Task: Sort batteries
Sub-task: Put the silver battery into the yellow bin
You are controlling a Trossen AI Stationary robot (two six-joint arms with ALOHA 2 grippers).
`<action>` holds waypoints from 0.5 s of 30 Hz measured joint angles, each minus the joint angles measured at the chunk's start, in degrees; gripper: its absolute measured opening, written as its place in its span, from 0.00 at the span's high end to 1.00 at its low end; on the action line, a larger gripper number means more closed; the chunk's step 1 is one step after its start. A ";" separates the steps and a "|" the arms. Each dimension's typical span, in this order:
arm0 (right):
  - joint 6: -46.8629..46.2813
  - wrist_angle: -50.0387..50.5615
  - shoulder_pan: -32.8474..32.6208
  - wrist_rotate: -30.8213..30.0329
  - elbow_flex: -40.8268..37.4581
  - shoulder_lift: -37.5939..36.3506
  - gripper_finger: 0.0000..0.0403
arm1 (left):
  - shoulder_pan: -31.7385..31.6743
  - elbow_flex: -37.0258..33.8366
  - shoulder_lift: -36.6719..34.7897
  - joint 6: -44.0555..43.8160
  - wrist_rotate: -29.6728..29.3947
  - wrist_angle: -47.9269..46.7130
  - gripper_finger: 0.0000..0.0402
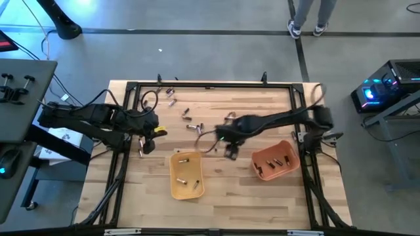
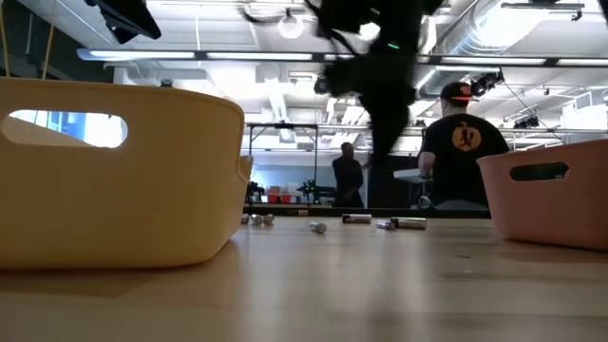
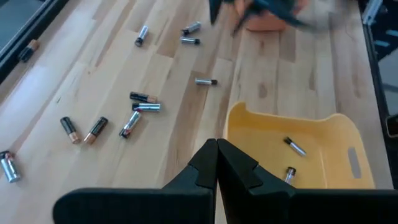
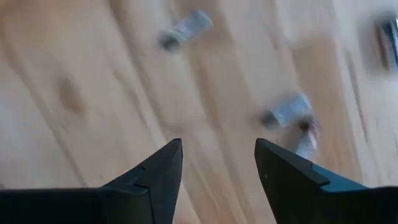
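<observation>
Silvery batteries (image 4: pixel 286 112) lie on bare wood just beyond the right gripper's (image 4: pixel 217 165) wide, empty fingers.

Two trays (image 1: pixel 187 176); batteries (image 3: pixel 145 107) too scattered to count

The high camera looked straight down on the whole counter (image 1: pixel 216 196). The low one sat at counter level, close behind the yellow tray (image 2: pixel 114 171), facing the room. Each wrist camera looked past its own fingers; the left shared that yellow tray (image 3: pixel 292 130) at three o'clock.
</observation>
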State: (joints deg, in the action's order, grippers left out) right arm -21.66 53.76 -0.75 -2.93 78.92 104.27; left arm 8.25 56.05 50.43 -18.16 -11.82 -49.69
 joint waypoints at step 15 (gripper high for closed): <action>6.97 -16.52 13.52 0.72 -18.75 -0.87 0.52 | 0.00 0.00 0.00 -4.04 -2.39 1.51 1.00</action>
State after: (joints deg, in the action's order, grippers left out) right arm -14.69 37.24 12.77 -2.21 60.17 103.40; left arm 8.25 56.05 50.43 -22.20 -14.21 -48.18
